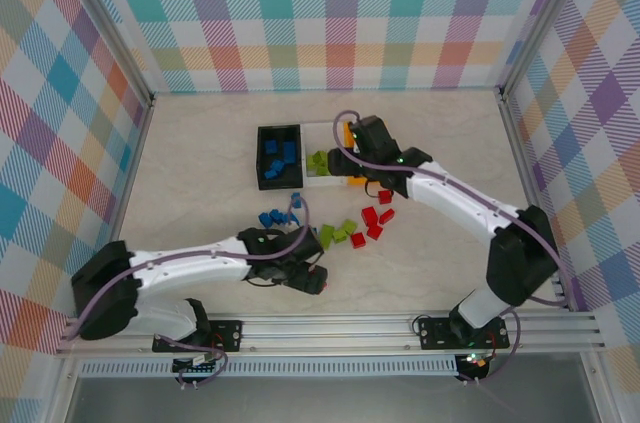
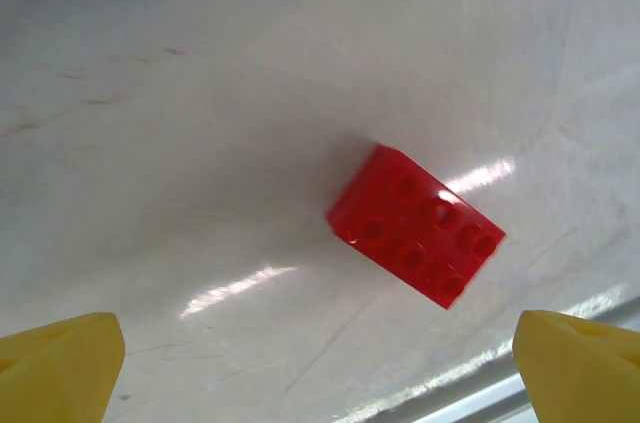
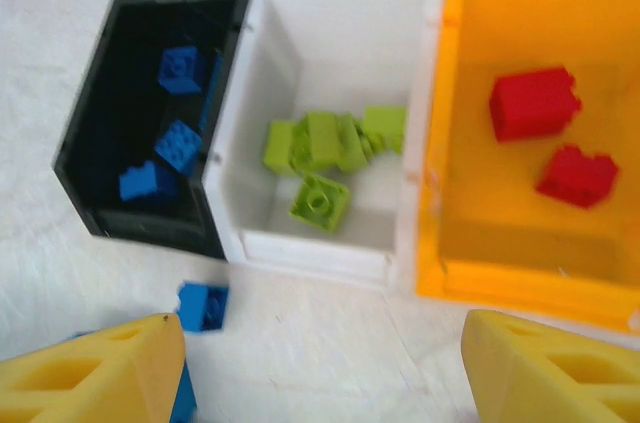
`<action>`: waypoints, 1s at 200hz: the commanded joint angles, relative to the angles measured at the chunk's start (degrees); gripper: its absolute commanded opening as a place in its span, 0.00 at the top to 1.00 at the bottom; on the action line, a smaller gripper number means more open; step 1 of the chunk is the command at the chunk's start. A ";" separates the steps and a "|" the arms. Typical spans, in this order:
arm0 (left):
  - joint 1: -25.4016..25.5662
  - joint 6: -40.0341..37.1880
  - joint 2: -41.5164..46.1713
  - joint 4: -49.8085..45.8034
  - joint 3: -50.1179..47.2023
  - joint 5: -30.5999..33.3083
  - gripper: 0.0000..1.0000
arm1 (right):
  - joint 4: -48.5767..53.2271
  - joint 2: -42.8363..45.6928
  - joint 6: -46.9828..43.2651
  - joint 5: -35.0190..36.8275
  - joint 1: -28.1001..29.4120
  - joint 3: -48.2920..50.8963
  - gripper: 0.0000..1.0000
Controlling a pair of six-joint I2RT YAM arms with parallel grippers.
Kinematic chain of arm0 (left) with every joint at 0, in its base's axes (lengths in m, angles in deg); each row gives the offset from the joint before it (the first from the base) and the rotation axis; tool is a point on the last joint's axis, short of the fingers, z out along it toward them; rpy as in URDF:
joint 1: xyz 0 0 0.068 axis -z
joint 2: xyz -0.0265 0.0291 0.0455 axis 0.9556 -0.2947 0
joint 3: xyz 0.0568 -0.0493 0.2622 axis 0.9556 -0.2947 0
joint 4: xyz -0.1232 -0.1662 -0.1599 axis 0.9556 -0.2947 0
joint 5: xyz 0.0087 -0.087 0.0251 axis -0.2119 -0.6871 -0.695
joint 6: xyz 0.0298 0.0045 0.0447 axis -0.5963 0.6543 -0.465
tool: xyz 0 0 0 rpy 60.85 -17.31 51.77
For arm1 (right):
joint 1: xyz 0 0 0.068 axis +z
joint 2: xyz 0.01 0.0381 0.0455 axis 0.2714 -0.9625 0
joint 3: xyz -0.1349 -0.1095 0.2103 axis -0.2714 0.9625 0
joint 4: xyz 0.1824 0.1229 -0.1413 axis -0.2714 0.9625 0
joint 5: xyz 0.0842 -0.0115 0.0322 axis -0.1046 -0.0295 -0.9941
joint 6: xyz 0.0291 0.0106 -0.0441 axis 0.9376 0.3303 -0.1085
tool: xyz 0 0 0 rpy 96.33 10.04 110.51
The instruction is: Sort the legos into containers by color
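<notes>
From above, the orange rectangular plastic bin (image 1: 347, 129), touching the white plastic bin (image 1: 318, 179) on its right, was mostly hidden under the right gripper (image 3: 320, 375); only slivers of its rim showed. The right wrist view looked into all three. Two red studded blocks (image 3: 535, 103) lay in the orange bin, and a blurred heap of lime green blocks (image 3: 325, 143), hard to count, lay in the white bin. Several blue blocks (image 3: 180, 143) sat in the black plastic bin (image 3: 100, 123) against the white bin's left wall. That gripper's yellow ribbed fingers (image 3: 100, 378), cut off by the bottom edge, stood wide apart with nothing between them.

Only the tips of the left gripper (image 2: 320, 373) showed in its own view, jaws spread fully and holding nothing. A glossy red six-stud brick (image 2: 415, 226) lay untouched on the pale, scuffed table (image 2: 200, 143) just ahead of them.

From above, loose blue (image 1: 275, 215), green (image 1: 340, 233) and red legos (image 1: 372, 221) lay on the arms' side of the white bin.
</notes>
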 commanded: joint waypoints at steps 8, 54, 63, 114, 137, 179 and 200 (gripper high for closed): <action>2.66 -5.04 -8.59 -2.03 5.90 -1.31 0.00 | -1.50 4.67 1.72 1.35 -0.27 6.36 0.27; 3.12 -9.60 -15.86 -5.03 11.98 0.50 0.01 | -1.52 8.92 1.82 2.44 -0.34 10.06 0.26; 3.14 -10.50 -17.43 -5.37 12.95 0.32 0.02 | -1.35 9.38 1.81 2.76 -0.37 10.36 0.26; 3.22 -12.45 -22.65 -7.59 14.83 1.38 0.13 | -0.58 11.69 1.46 3.50 -1.69 11.66 0.26; 3.22 -12.48 -22.71 -7.53 14.43 1.93 0.21 | -0.68 12.63 1.46 3.58 -2.59 12.22 0.26; 3.21 -11.85 -21.45 -6.36 14.33 1.82 0.44 | -0.33 13.35 1.68 4.14 -3.99 12.75 0.26; 3.23 -10.88 -20.13 -6.53 14.74 3.61 0.47 | 0.04 14.11 2.29 5.62 -4.64 13.34 0.26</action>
